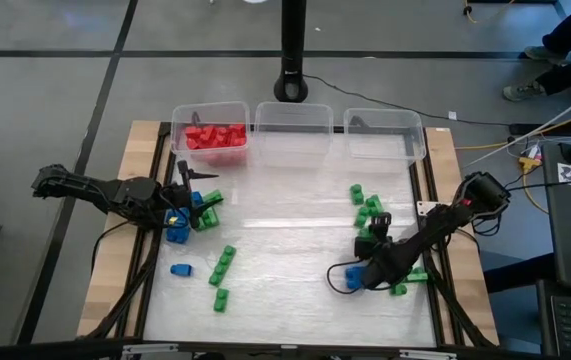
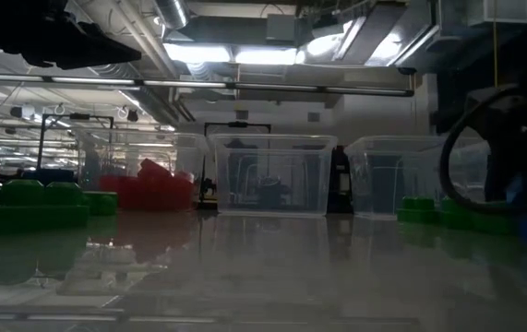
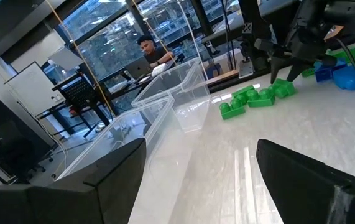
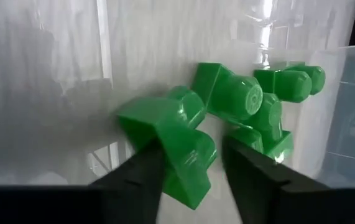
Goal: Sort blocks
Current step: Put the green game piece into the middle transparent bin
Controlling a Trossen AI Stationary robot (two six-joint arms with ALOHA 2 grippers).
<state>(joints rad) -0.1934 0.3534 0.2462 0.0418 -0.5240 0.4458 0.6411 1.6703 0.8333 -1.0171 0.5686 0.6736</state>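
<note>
Small studded plastic toy blocks in red, green and blue are spread over the pale table top (image 1: 285, 240): the red ones (image 1: 215, 136) lie piled in the leftmost of three clear plastic bins (image 1: 208, 122) along the far edge, while the middle bin (image 1: 291, 122) and the right bin (image 1: 385, 132) show none. A loose line of green blocks (image 1: 223, 270) and a single blue block (image 1: 181, 269) lie toward the near left. The left gripper (image 1: 187, 203) is raised at the left side above a blue and green cluster (image 1: 203, 213), its fingers (image 3: 118, 168) spread apart with nothing between them. The right gripper (image 1: 373, 238) is down at the right side, just beside another green group (image 1: 367, 208), its fingers (image 4: 141, 169) apart and straddling a green block (image 4: 172, 138) that lies between them.
</note>
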